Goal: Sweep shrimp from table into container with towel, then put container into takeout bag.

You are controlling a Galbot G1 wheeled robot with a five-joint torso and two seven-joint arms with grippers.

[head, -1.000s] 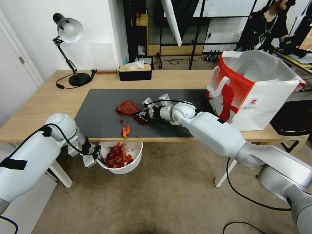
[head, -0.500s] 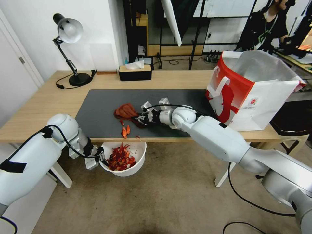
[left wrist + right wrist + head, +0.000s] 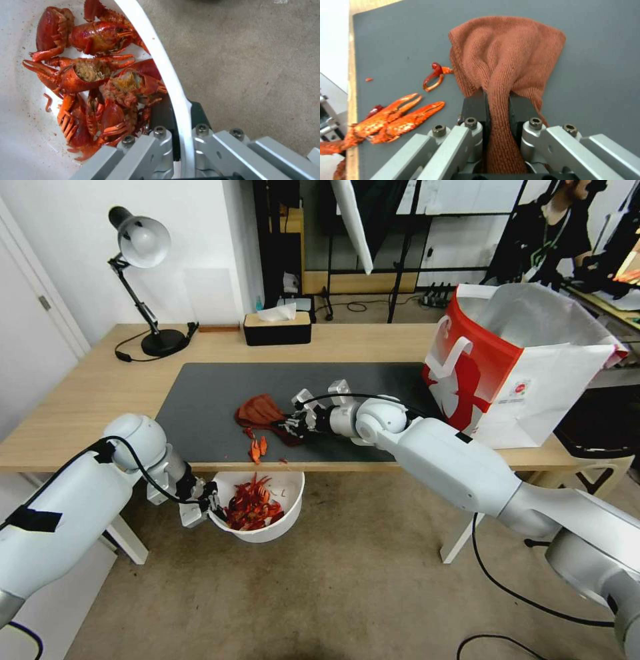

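The large red and white paper takeout bag point(image 3: 517, 360) stood open at the right end of the long light wood worktop point(image 3: 87, 393), showing a silvery lining; a small round logo was printed on its white side, but the writing was too small to read. The right claw point(image 3: 288, 424) lay low over the dark grey rectangular mat point(image 3: 213, 387) and was clenched on the small rust-red knitted towel point(image 3: 506, 57), a fold of which was pinched between its black pads point(image 3: 475, 107). Beside the towel, a few bright red-orange shrimp pieces point(image 3: 398, 120), mostly claws, lay near the front edge of the mat. Below that edge, the left claw point(image 3: 208, 505) gripped the rim of the round white plastic container point(image 3: 280, 513), one finger inside and one outside, holding it in the air just under the worktop. A heap of red shrimp lay in it, partly hidden by the rim and the fingers.
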